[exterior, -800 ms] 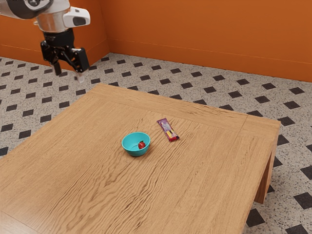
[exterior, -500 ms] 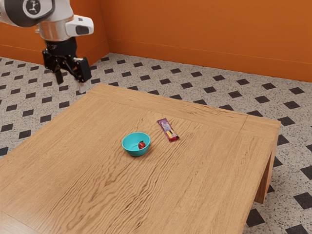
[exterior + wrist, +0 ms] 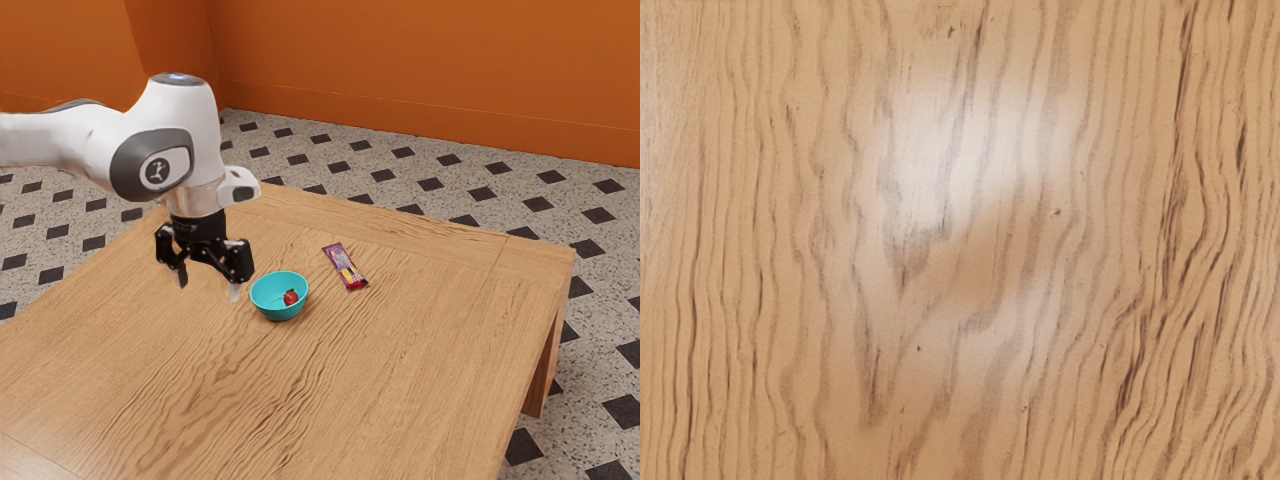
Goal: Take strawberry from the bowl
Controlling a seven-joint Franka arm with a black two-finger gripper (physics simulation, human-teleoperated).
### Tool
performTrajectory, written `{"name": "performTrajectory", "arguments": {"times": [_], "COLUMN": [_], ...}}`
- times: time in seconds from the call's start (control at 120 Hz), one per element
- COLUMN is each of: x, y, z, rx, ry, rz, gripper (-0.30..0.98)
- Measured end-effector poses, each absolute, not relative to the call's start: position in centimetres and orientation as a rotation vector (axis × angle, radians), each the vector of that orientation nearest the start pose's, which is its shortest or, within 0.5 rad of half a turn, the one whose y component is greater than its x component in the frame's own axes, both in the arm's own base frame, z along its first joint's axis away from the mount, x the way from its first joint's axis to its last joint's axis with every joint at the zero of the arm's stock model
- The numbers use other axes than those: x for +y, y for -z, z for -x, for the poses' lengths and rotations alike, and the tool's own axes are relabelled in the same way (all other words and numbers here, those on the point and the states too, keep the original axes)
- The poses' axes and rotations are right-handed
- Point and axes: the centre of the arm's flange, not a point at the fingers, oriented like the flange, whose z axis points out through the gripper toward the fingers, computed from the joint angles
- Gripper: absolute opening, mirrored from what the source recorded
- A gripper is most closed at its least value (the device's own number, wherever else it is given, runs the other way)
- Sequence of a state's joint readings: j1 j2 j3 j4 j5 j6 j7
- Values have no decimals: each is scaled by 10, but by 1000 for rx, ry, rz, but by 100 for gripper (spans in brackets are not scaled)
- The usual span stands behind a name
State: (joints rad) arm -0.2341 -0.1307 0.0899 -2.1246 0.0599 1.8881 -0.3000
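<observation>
I'm holding my pincer above the desk, and the strawberry is lying off to its side, toward the exterior view's right. It is sitting inside the turquoise bowl, low down and close to the wall on the exterior view's right. That sideways offset is what the coming move is turning on: I'm judging that I'm needing to carry the pincer across until it is hanging over the bowl's mouth, then lower it. The pincer is standing released, its two fingers well apart with nothing between them. The berry is looking roundish, and I'm not making out a clear long axis. My one arm is doing all the reaching. The nearer rim is the likely snag, as a low approach could be knocking the bowl.

Compared with the earlier exterior frames, the arm is reaching much farther in: the pincer was out beyond the desk's edge and is now hovering near the bowl, lower in that view. The bowl, the strawberry and the purple packet are keeping their places.
</observation>
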Motion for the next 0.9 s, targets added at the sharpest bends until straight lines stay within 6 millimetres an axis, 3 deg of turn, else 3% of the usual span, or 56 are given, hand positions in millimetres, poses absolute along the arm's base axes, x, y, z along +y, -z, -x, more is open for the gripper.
{"name": "performTrajectory", "arguments": {"times": [0.208, 0.317, 0.383, 0.558, 0.725, 0.9], "x": [-39, -33, -43, -41, -41, -31], "y": [-420, -407, -398, -369, -362, -340], "z": [-536, -572, -590, -624, -631, -660], "rx": [-734, -933, -1007, -1210, -1320, -1378], "ry": [-63, -12, 8, 24, 42, 63], "rz": [3081, 3035, 3010, 2923, 2871, 2830], "gripper": [69, 69, 69, 68, 46, 36]}}
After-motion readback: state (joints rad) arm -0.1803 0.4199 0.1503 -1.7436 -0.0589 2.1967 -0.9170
